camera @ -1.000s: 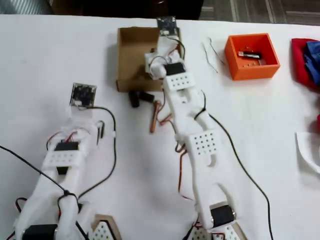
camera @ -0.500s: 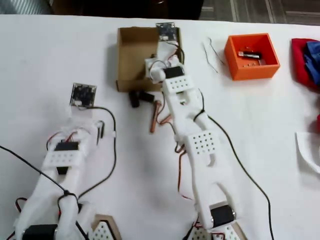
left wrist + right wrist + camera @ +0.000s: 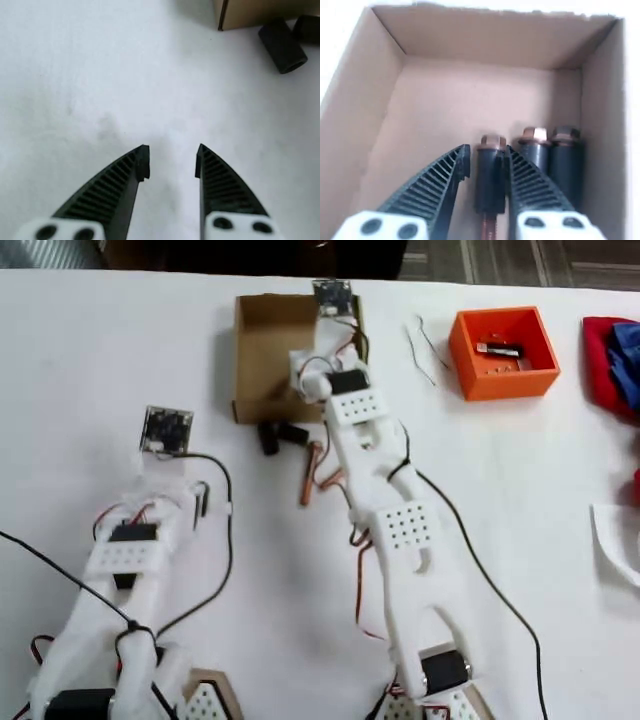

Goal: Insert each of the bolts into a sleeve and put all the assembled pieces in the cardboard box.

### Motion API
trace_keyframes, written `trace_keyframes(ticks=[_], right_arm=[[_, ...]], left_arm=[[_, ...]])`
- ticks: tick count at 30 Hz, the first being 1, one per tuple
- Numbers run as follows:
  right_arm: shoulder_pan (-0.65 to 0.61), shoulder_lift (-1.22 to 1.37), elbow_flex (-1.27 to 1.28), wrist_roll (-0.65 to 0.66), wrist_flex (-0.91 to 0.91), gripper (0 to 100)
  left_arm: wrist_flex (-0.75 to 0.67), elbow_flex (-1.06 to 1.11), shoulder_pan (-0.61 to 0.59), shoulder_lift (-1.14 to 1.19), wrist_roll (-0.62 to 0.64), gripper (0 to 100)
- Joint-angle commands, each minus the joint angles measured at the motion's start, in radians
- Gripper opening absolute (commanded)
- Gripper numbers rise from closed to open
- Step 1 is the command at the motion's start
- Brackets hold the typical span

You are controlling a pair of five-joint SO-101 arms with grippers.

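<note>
An assembled piece (image 3: 489, 182), a copper bolt seated in a black cylindrical sleeve, is seen inside the brown cardboard box (image 3: 445, 100), between the fingers of the right claw (image 3: 488, 161). The claw is slightly parted: one finger is pressed against the sleeve, while a thin gap is left at the other. Two more assembled pieces (image 3: 535, 150) are laid side by side just beside it, the outer one against a side wall of the box. In the high view the box is placed at the far middle of the white tabletop (image 3: 120, 350), and the right arm (image 3: 385, 470) is stretched out over its right part. Just near of the box, two loose black sleeves (image 3: 280, 434) are found, with loose copper bolts (image 3: 310, 475) a little nearer, beside the right arm. The left claw (image 3: 171, 162) is held open over bare tabletop at the near left, with nothing gripped. An orange square plastic tray (image 3: 505, 380) is set to the right of the box, with thin wires (image 3: 425, 345) between them, and red and blue cloth (image 3: 610, 350) is seen at the right edge.
</note>
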Motion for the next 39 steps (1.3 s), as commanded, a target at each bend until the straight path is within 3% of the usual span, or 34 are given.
trace_keyframes(ticks=[1,4,9,21,24,29,34,39], right_arm=[[-0.010,-0.064,-0.153,-0.003,0.079,9.8],[-0.007,-0.107,-0.282,0.003,0.180,10.0],[-0.005,-0.159,-0.451,0.140,0.400,9.8],[-0.116,-0.387,-0.443,0.137,0.846,9.8],[-0.150,-0.394,-0.436,0.084,0.918,9.9],[-0.179,-0.366,-0.358,0.049,0.938,10.0],[-0.219,-0.358,-0.218,0.046,0.934,10.1],[-0.236,-0.358,-0.077,0.043,0.883,10.1]], left_arm=[[-0.018,-0.004,0.012,-0.009,0.000,17],[-0.018,-0.004,0.012,-0.009,0.000,17],[-0.018,-0.004,0.012,-0.009,0.000,17],[-0.018,-0.005,0.008,-0.011,0.000,17],[-0.018,-0.005,0.006,-0.011,0.002,17],[-0.014,-0.010,-0.057,-0.018,0.028,17],[-0.011,-0.031,-0.252,-0.018,0.242,17],[-0.014,-0.036,-0.339,-0.018,0.307,17]])
